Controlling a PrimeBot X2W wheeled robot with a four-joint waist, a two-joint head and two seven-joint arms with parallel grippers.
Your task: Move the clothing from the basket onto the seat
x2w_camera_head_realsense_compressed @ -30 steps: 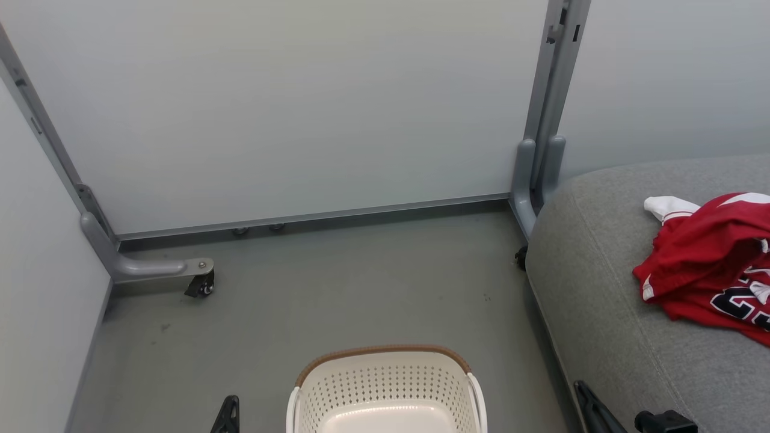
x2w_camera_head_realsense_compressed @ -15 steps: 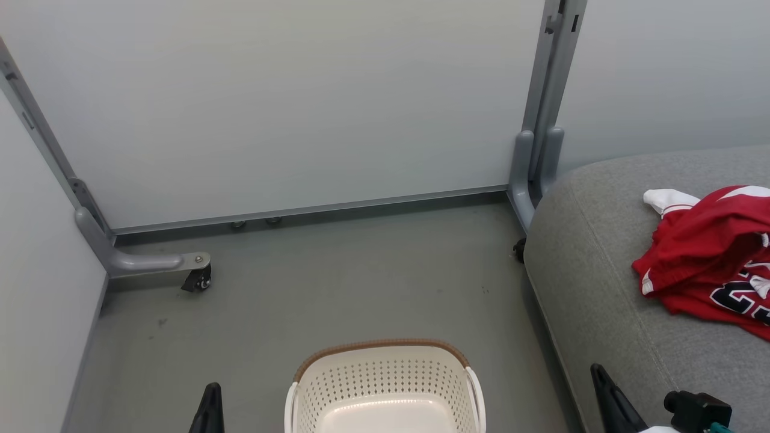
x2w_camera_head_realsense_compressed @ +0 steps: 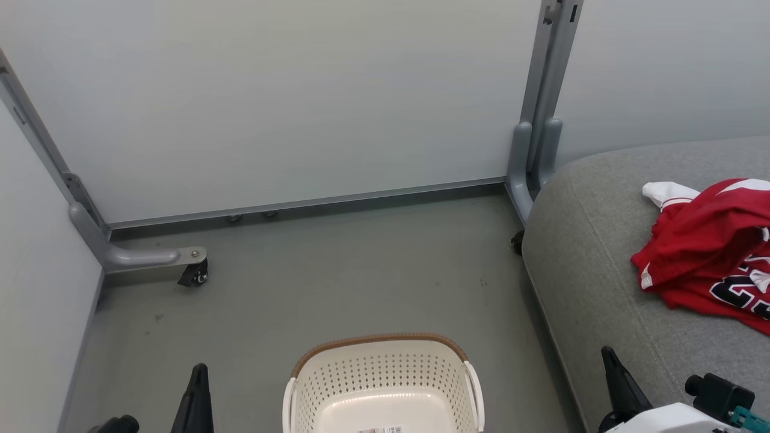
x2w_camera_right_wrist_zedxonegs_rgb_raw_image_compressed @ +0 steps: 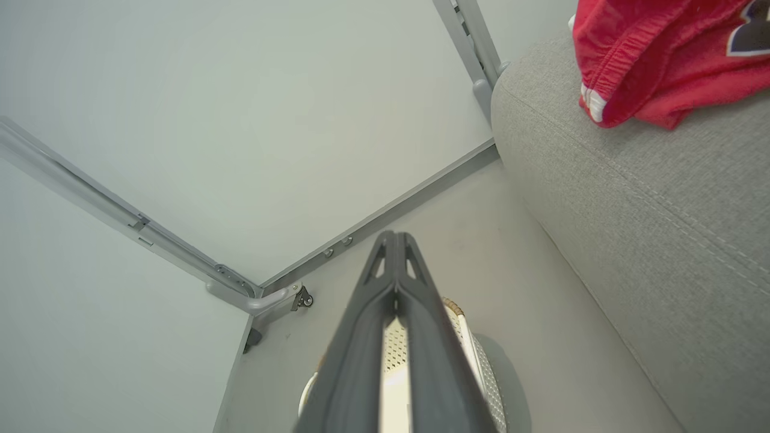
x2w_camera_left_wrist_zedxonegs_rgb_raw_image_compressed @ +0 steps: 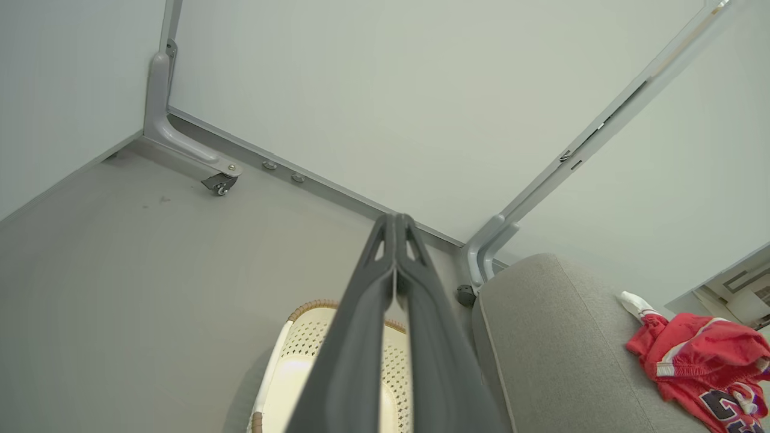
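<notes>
Label (x2w_camera_head_realsense_compressed: 380, 429) inside basket (x2w_camera_head_realsense_compressed: 385, 368), at head view's bottom edge

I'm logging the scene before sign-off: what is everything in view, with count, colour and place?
clothing: one heap, red with white trim, on the seat
seat: one, grey, right side
basket: one, cream with brown rim, on the floor between the claws
paper label: one, white, inside the basket
partition panels: three, pale, left side and back
caster wheels: two, black, by the grey frame feet
floor: one, grey, underfoot
left claw: one, dark, shut, lower left
right claw: one, dark, shut, lower right
</notes>
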